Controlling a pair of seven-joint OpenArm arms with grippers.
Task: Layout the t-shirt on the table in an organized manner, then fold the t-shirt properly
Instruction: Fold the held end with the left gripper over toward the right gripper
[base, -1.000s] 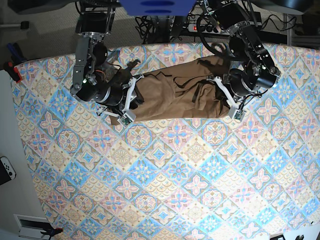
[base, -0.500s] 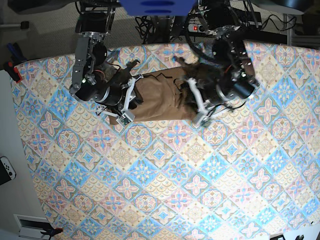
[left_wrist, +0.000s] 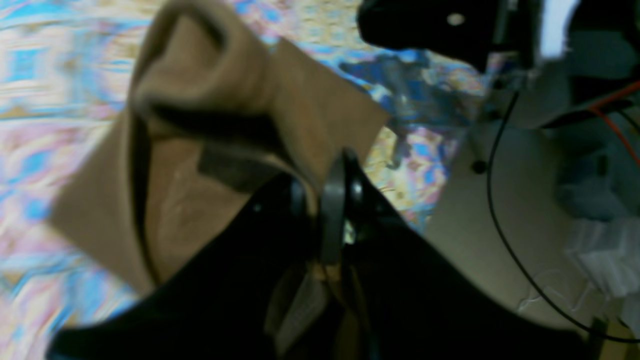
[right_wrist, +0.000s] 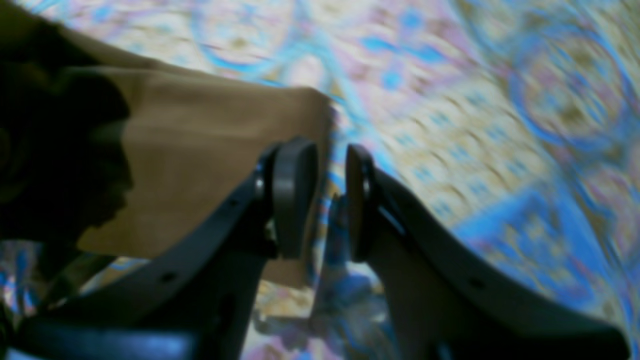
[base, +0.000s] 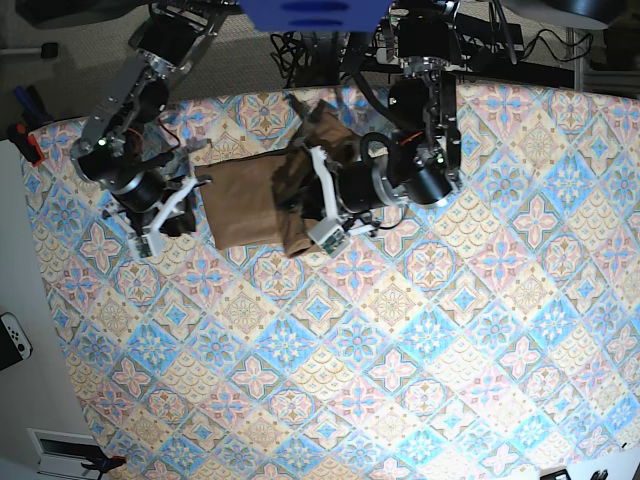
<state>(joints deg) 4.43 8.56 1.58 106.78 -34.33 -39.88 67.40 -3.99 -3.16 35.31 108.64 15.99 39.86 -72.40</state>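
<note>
Reading from the left of the base view, the right gripper (base: 162, 220) hangs well above the table (base: 420, 360) just beside the near edge of the t-shirt (base: 245, 195). Its wrist view shows the jaws parted with only patterned tablecloth in the gap and a straight tan hem just beside one pad (right_wrist: 295, 195), so it holds nothing. The shirt lies at the far left-centre of the table as a compact, roughly rectangular bundle, doubled over on itself rather than spread flat. At its right end a bunch of cloth rises off the surface into the left gripper (base: 325, 222). The left wrist view shows those jaws closed tight on a fold of tan fabric, which rolls and sags away from the grip. The garment looks light, limp and thin. It will likely drape from any single hold, drag and wrinkle against the tablecloth, and keep no shape unless two points are held under tension. A firm pinch suits it, since nothing here is fragile. Hems, shoulder seams and corners are probably the best places to grasp, as the doubled cloth there resists slipping. The free right jaws appear well placed to take the visible hem corner.
</note>
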